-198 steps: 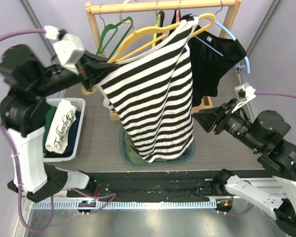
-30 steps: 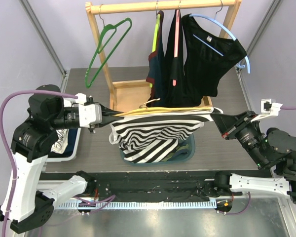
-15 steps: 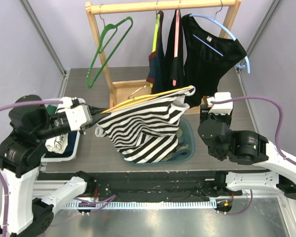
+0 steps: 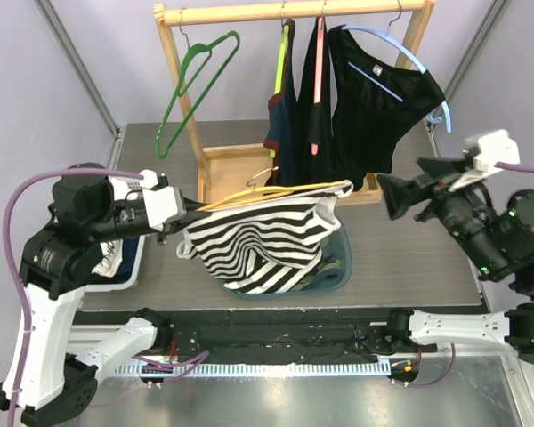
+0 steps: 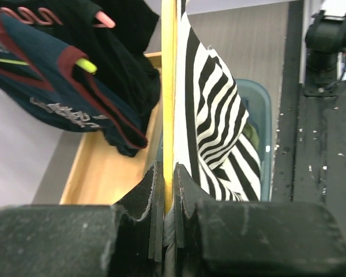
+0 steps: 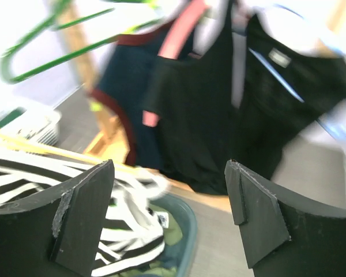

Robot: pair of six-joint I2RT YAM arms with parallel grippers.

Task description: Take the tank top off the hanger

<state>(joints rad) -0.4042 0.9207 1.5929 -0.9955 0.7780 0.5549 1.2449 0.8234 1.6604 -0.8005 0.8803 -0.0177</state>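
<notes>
You hold the hanger (image 5: 168,86) pinched in your left gripper (image 5: 167,170). Next, close your wide-open, empty right gripper (image 6: 168,173) on the tank top (image 4: 258,240).

1. Open air lies between the wide-spread right gripper (image 4: 387,197) and the striped tank top (image 4: 258,242), above bare table (image 4: 409,262).
2. Behind the top, hanging black garments (image 4: 365,116) and the wooden rack (image 4: 185,107) crowd the far side.
3. Below, the teal bin (image 4: 340,265) blocks; the cloth sags into it.
4. Leftward, the left gripper (image 4: 191,206), clamped on the yellow hanger (image 4: 285,192), fills the way.
5. The near table strip is free.
</notes>
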